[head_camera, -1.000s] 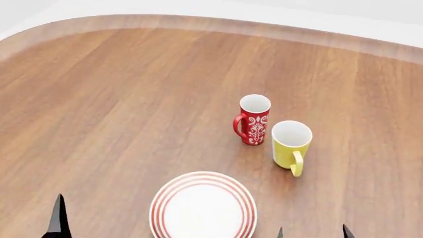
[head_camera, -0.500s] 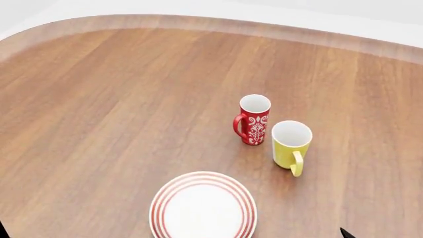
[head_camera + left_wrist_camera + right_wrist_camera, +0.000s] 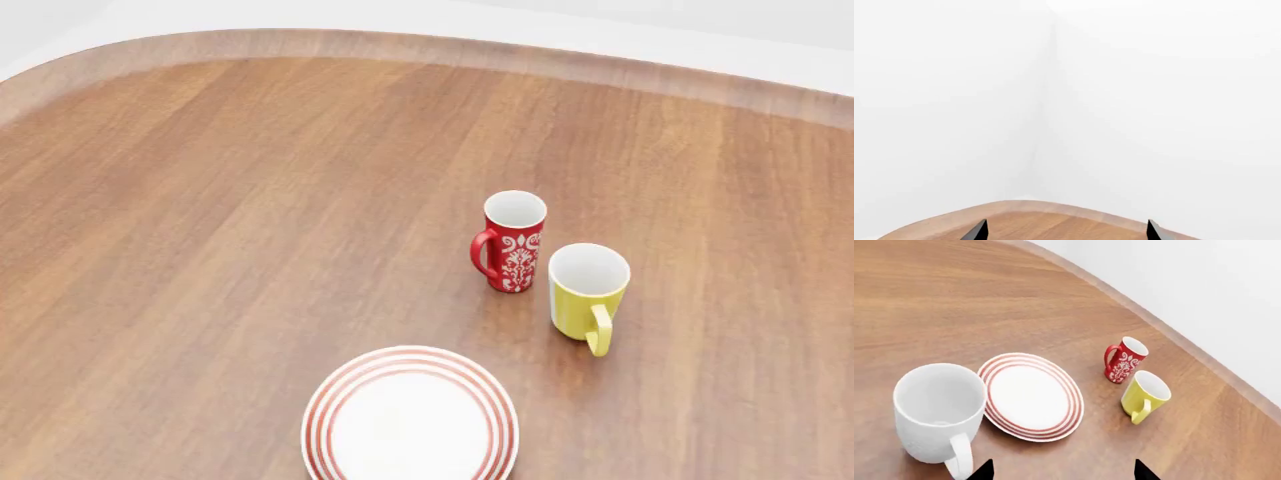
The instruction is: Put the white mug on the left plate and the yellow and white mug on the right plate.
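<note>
Grippers have dropped out of the head view, both spread open and empty; white mug (image 3: 939, 412) and yellow and white mug (image 3: 587, 295) stand off the ringed plate (image 3: 408, 420), nothing placed.

A wooden table (image 3: 240, 230) is carrying four things. The red mug (image 3: 511, 242) and the yellow and white mug (image 3: 587, 295) are standing at two o'clock of a ringed plate (image 3: 410, 418). The white mug (image 3: 941, 412) is standing clear of that plate's rim.

I'm looking at a bare simulated room: a rounded wooden table (image 3: 240, 220) against plain white walls (image 3: 1154, 100), nothing more homely.
</note>
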You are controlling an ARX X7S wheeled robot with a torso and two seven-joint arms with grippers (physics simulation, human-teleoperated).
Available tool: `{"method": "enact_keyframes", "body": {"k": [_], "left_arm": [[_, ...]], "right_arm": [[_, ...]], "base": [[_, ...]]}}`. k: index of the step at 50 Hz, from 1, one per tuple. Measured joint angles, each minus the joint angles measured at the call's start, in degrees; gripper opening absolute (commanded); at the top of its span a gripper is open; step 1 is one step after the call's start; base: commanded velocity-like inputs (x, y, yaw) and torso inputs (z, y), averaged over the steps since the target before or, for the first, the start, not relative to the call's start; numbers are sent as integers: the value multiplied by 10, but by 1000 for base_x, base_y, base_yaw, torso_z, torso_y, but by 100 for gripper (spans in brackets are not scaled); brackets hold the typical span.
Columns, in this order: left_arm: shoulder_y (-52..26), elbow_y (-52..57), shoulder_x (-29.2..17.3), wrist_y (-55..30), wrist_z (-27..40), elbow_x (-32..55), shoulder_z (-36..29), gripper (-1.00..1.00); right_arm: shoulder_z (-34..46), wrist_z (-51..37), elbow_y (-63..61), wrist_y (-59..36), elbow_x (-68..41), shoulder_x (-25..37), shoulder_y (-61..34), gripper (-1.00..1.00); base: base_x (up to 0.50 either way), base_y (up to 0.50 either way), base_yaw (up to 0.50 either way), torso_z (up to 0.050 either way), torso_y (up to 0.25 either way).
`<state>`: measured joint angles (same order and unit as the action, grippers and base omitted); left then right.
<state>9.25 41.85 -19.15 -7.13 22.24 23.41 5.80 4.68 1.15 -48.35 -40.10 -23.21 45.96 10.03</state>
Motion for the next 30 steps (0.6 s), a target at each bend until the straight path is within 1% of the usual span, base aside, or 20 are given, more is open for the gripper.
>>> {"method": "enact_keyframes", "body": {"k": [10, 30], "left_arm": [[3, 4, -2, 1, 4, 2, 3, 100], [3, 7, -3, 2, 11, 6, 3, 100]], "right_arm": [[48, 23, 13, 6, 16, 3, -22, 100], [169, 87, 115, 14, 50, -49, -130, 100]], "base": [[0, 0, 0, 0, 0], [0, 0, 0, 0, 0]]}}
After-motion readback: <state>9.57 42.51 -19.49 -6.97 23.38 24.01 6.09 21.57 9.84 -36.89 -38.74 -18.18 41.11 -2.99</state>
